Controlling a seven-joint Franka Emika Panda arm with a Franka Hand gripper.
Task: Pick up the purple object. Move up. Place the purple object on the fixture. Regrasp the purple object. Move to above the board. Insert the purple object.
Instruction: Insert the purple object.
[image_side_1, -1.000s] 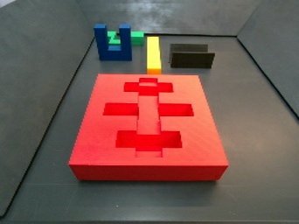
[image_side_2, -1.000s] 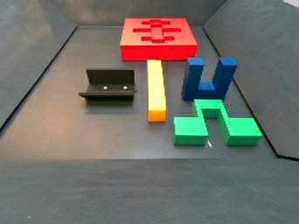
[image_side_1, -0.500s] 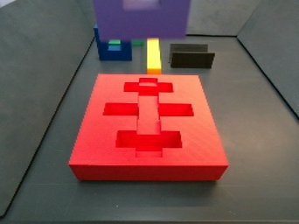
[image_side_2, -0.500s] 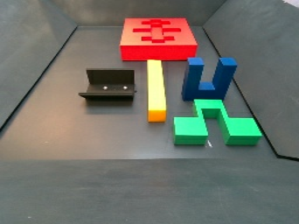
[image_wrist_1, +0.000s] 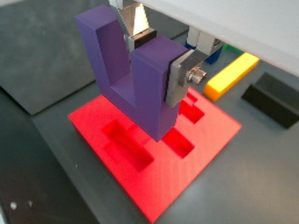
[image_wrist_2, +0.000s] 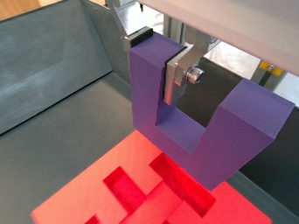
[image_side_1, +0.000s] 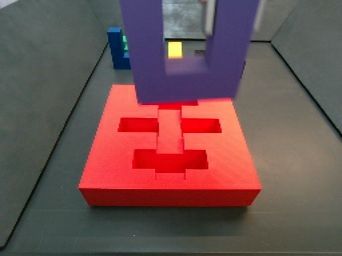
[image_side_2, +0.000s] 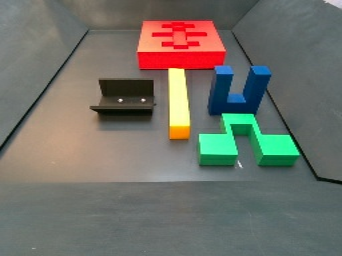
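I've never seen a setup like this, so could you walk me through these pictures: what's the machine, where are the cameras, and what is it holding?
It is a single robot arm. Two cameras ride on its wrist; two stand beside the table. In both wrist views the gripper is shut on the purple object, a U-shaped block, one prong between its silver fingers, above the board, a red slab with cross-shaped cut-outs. In a side view you also see the fixture, a yellow bar, a blue block and a green block on the floor; the gripper is out of that picture.
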